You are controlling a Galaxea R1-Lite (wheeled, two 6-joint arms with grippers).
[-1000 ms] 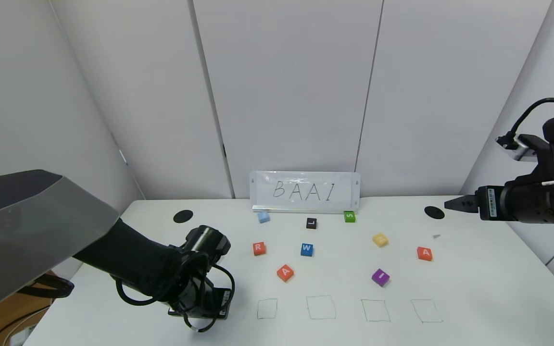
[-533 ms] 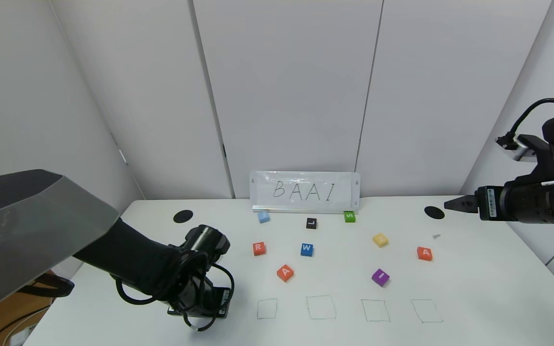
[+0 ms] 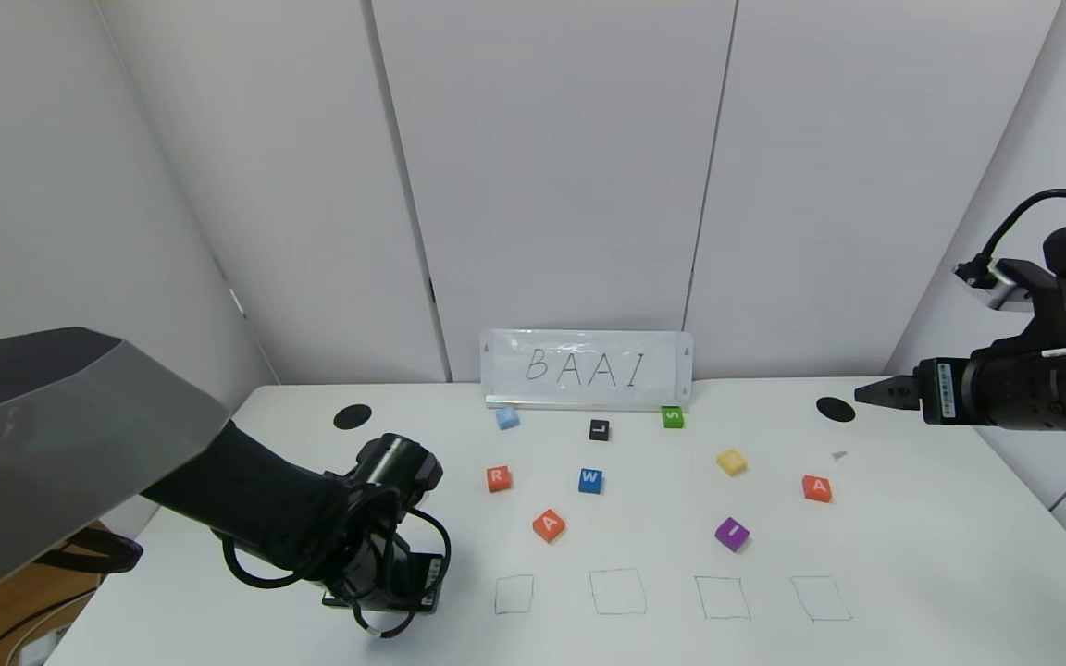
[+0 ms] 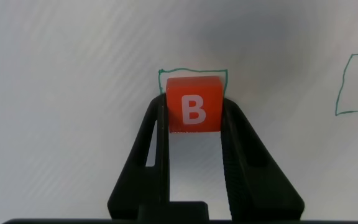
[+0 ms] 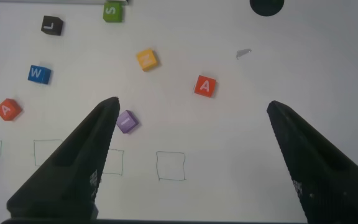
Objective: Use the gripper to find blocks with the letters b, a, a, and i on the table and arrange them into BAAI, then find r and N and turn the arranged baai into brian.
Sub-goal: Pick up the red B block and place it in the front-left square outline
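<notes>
My left gripper (image 4: 194, 107) is shut on the orange-red B block (image 4: 193, 99), just above the white table (image 3: 912, 555), at the edge of a pen-drawn square (image 4: 192, 72). In the head view that arm (image 3: 376, 546) is low at the front left and hides the B. The R block (image 3: 498, 478), one A (image 3: 549, 524), the other A (image 3: 817, 487) and the purple I (image 3: 732, 534) lie loose mid-table. I cannot read an N on any block. My right gripper (image 3: 877, 393) hovers open high to the right of the I (image 5: 126, 122) and the A (image 5: 204, 86).
A blue W (image 3: 590, 480), yellow (image 3: 731, 462), black L (image 3: 599, 429), green S (image 3: 673, 417) and light blue (image 3: 507, 418) block lie farther back. A BAAI sign (image 3: 586, 368) stands at the rear. Several drawn squares (image 3: 618, 592) line the front. Black holes (image 3: 353, 416) (image 3: 836, 408) flank the table.
</notes>
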